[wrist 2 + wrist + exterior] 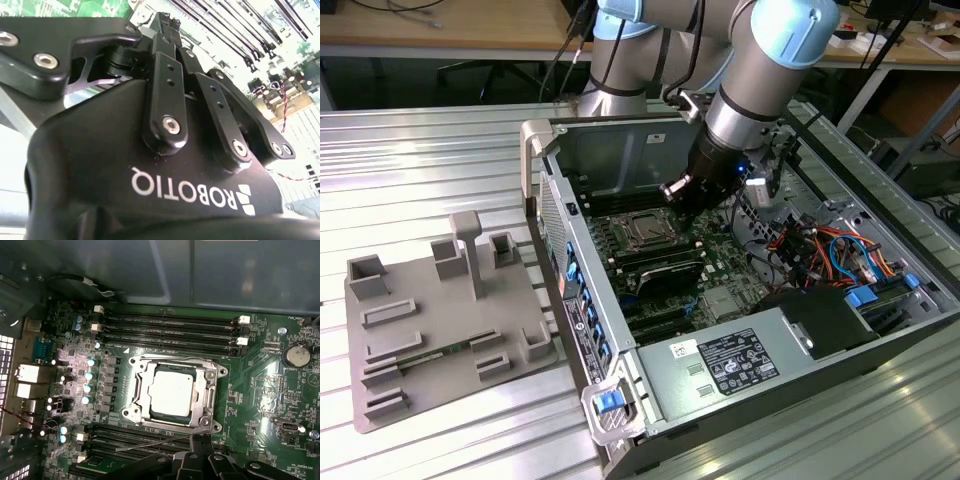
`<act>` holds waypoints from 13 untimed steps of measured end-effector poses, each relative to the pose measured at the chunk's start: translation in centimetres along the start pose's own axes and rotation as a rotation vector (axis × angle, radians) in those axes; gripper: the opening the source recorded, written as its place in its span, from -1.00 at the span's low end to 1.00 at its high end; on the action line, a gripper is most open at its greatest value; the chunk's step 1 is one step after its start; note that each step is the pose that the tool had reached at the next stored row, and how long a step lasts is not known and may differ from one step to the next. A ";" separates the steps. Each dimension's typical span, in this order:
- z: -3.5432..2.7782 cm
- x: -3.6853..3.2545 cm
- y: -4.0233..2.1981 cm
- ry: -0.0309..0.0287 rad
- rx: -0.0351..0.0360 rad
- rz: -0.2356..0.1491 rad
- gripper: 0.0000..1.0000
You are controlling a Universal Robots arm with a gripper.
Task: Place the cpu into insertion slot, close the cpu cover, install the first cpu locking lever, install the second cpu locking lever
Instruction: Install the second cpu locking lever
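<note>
I'm working in a robotics lab: an opened computer case [760, 300] lies on a ribbed metal table [420, 160], with cable-strewn wooden workbenches [440, 35] along the table's far edge.

The small flat square cpu with a pale silver-grey metal top [171, 392] lies level inside the square dark insertion slot with its silvery rim [131, 361]. The thin silvery metal cpu cover frame [205, 392] is folded down flat around the chip, whose top shows through its square cut-out.
</note>
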State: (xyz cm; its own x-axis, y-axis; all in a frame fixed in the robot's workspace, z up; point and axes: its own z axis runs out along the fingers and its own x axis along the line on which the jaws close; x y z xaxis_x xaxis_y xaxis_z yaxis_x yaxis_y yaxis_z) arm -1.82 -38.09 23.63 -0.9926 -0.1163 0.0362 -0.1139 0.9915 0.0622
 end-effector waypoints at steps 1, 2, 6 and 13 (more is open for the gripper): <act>0.23 -0.04 -0.07 0.0000 0.0000 0.000 -0.79; 0.59 -0.16 -0.22 -0.0001 0.0000 0.001 -0.79; 1.42 -0.17 -0.84 -0.0002 0.0000 0.002 -0.79; 2.32 0.19 -0.88 -0.0001 0.0004 0.002 -0.79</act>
State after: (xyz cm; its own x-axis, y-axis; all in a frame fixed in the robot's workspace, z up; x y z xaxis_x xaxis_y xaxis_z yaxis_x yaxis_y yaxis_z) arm -2.01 -38.85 21.26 -0.9928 -0.1140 0.0363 -0.1116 0.9918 0.0618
